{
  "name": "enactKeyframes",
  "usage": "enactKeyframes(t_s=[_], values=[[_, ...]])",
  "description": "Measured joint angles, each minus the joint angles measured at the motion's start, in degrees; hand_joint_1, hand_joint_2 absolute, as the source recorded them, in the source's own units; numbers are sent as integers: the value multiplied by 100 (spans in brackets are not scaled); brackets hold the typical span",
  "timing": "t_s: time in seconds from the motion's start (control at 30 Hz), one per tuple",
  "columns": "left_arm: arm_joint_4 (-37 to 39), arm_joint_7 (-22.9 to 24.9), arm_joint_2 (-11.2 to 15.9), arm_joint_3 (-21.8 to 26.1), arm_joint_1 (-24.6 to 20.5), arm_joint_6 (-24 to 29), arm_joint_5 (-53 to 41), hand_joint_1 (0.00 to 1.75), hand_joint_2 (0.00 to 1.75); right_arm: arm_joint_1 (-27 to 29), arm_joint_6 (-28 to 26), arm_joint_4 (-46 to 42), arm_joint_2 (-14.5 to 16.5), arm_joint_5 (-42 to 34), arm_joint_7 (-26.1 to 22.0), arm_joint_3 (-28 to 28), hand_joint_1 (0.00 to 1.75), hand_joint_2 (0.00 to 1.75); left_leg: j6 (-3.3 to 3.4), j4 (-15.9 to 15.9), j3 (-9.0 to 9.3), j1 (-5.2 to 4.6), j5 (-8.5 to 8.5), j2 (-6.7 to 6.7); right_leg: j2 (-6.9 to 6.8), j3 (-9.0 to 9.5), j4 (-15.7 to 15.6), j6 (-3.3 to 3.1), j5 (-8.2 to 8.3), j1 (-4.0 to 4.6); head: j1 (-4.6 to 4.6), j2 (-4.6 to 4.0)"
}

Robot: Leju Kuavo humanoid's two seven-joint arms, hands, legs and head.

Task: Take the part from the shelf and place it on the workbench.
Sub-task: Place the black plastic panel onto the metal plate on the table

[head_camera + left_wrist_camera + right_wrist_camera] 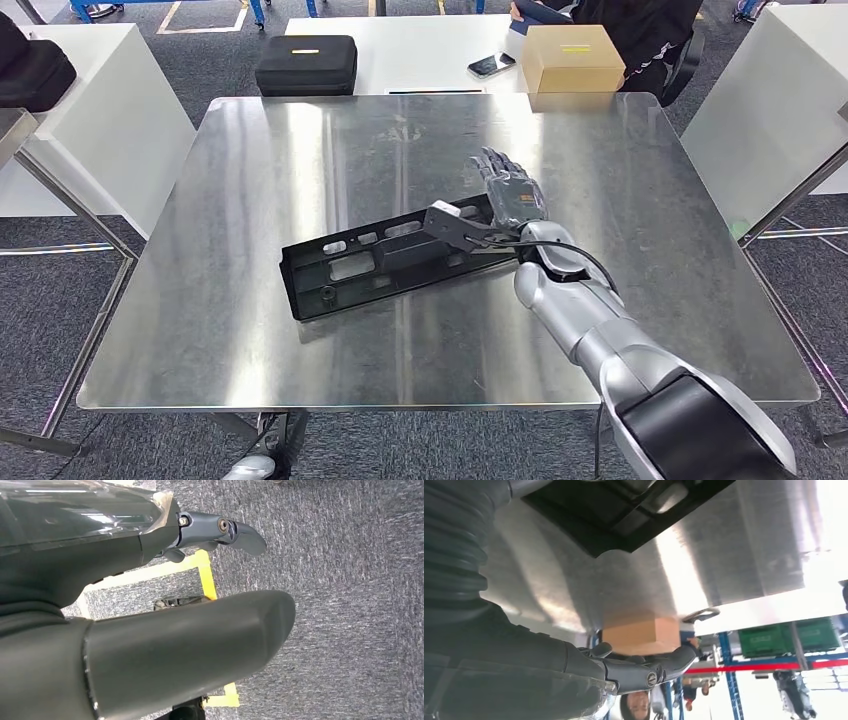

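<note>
The part (370, 265) is a long black frame with several cut-outs, and it lies flat on the shiny metal workbench (300, 150), slanting from front left to right of centre. My right hand (510, 190) is at the part's right end with its fingers stretched out flat over the metal and nothing gripped; its thumb reaches out above the part's end. The right wrist view shows the part (624, 515) on the workbench (734, 555) and the straight fingers (644, 672) apart from it. My left hand (190, 645) hangs over grey carpet with its fingers apart, holding nothing.
Behind the workbench is a white table with a black case (306, 64), a phone (491, 65) and a cardboard box (572, 58), and a person in dark clothes (640, 30) sits there. White tables (90, 90) flank both sides. Bare metal surrounds the part.
</note>
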Motion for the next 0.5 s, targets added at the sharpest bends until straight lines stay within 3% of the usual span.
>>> enactKeyframes(t_s=[0.17,0.37,0.5], values=[[0,0,1,-13,2,14,80,0,0,161,853,-543,45,-1656,-515,-388,0,0,0,0,0,0,0,0,0,0,0,0,0,0,-1,0],[0,-45,23,-16,18,-6,170,0,0,508,1870,-1866,-76,-3726,-593,-704,0,0,0,0,1,0,0,0,0,-1,0,0,0,1,0,0],[0,-83,55,-17,35,-25,215,0,0,763,2223,-2818,-297,-4543,-622,-737,0,0,1,0,0,-1,-1,0,0,0,-1,0,0,-1,1,0]])
